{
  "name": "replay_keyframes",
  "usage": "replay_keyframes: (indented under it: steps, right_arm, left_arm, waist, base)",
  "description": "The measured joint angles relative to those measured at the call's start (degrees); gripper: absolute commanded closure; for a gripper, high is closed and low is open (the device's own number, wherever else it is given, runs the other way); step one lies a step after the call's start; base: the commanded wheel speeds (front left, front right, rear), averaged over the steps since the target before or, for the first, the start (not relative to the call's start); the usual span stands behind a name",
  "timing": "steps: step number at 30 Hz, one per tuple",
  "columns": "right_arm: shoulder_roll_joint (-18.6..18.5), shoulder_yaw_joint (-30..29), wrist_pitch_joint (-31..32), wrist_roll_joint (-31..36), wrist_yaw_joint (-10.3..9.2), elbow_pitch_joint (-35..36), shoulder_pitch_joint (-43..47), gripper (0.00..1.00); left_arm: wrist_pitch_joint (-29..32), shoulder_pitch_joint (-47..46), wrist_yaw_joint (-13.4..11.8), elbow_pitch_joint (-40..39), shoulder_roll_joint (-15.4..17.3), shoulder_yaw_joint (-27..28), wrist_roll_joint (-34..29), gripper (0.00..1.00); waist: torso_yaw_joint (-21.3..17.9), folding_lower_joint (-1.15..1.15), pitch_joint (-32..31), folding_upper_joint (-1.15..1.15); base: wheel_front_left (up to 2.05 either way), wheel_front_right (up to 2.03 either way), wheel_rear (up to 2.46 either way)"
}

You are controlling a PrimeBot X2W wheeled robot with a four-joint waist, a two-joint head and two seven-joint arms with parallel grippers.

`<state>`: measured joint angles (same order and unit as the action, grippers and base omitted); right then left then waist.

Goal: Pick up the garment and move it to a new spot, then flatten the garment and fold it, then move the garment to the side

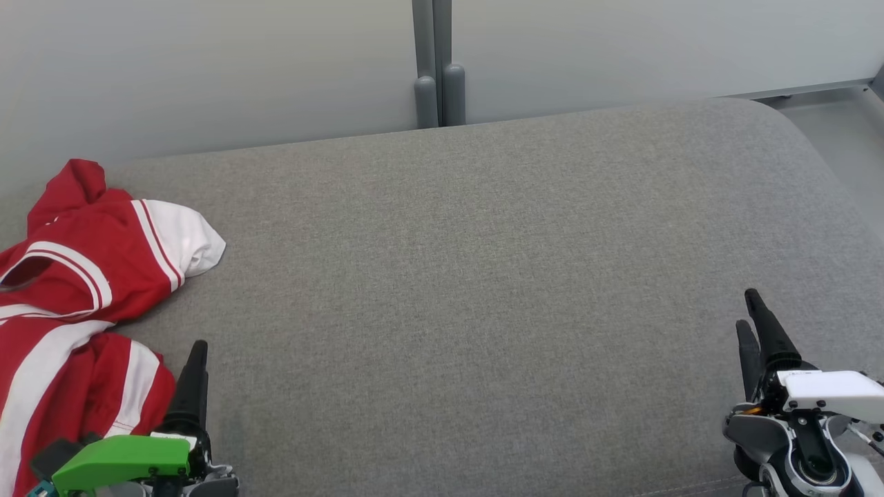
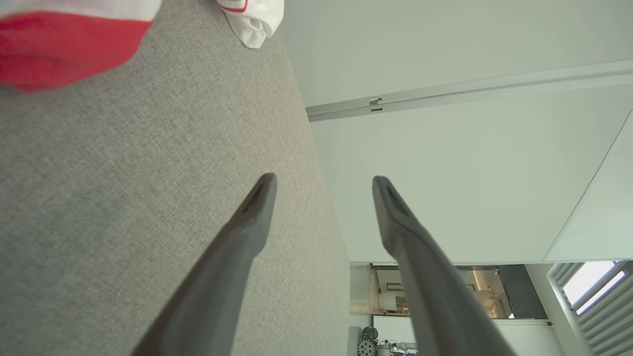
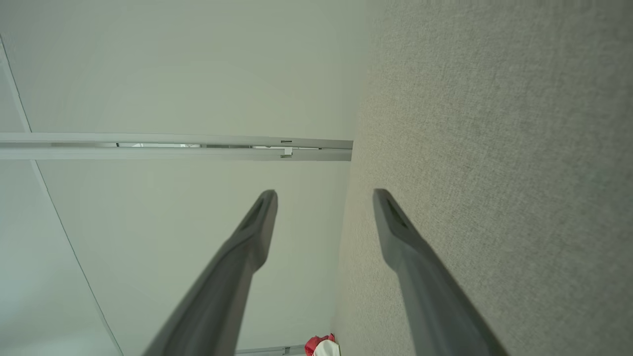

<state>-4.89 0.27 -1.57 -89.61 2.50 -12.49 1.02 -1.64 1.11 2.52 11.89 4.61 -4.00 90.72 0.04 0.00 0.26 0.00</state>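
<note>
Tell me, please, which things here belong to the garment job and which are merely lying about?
Job: red-and-white garment; left gripper and right gripper, both open; grey cushion beneath.
Not the job: grey post; pale wall behind.

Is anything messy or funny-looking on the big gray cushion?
Yes. The red-and-white garment lies crumpled in a heap at the left edge of the gray cushion, not spread flat. The left gripper and right gripper are open, holding nothing.
</note>
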Motion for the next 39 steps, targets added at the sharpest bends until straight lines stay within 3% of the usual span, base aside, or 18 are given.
replay_keyframes:
  steps: [18, 39]
  right_arm:
    - [-0.30, 1.92, -2.90, 22.21, -0.09, 5.67, -0.65, 0.00]
    - [-0.03, 7.43, -5.94, 44.28, -1.71, 8.40, -0.63, 0.00]
  left_arm:
    - [-2.76, -1.22, -1.12, -7.01, 0.08, 0.14, -23.85, 0.00]
    - [-5.73, 0.12, -5.06, -8.89, -0.19, -1.64, -46.93, 0.00]
  waist:
    - [0.19, 0.00, 0.73, 0.00]
    - [0.29, 0.00, 1.10, 0.00]
  base:
    - [0.00, 0.00, 0.00]
    - [0.00, 0.00, 0.00]
